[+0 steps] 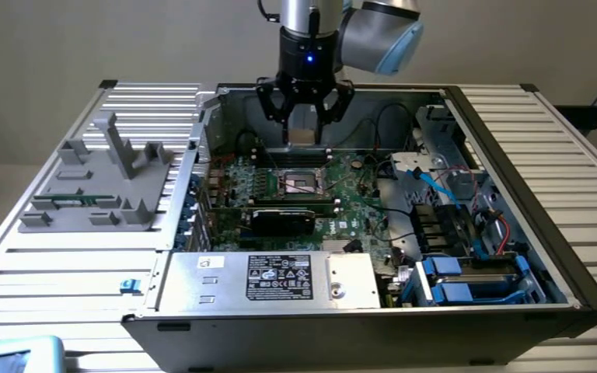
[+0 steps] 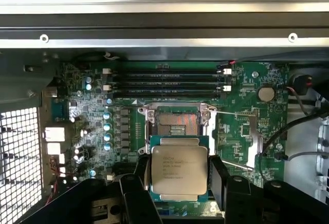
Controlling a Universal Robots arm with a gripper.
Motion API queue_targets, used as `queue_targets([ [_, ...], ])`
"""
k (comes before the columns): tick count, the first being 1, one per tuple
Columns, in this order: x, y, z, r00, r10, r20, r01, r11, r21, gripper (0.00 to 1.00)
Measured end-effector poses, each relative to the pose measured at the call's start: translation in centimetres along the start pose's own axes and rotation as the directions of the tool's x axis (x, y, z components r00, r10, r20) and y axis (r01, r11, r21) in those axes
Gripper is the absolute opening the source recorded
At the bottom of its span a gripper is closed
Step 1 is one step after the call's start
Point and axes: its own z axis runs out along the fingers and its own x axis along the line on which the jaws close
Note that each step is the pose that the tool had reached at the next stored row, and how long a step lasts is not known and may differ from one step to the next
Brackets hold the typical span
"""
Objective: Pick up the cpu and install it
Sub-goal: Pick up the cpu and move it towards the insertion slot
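Over mobo socket [image 2: 177, 124]: 1 cpu [image 2: 179, 170] clamped btwn 2 fingers [image 2: 218, 180].

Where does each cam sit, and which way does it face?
Exterior view: off the arm, raised, looking down into the open computer case; shows the arm and gripper.
Wrist view: on the wrist, facing down at the motherboard; shows the fingers gripping the cpu.
Shared: cpu, socket, motherboard.

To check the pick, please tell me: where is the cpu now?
In the exterior view's upper middle, the cpu is clamped in the gripper, above the open socket.
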Motion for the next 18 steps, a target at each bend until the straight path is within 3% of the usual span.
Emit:
queue_targets([
  [7,-0.2,0.00,1.20,1.0000,0.006,-0.0001,-0.006,0.9999,-0.0111,0.56],
  [18,-0.3,0.25,2.54,0.9999,0.010,-0.0001,-0.010,0.9999,-0.0116,0.56],
])
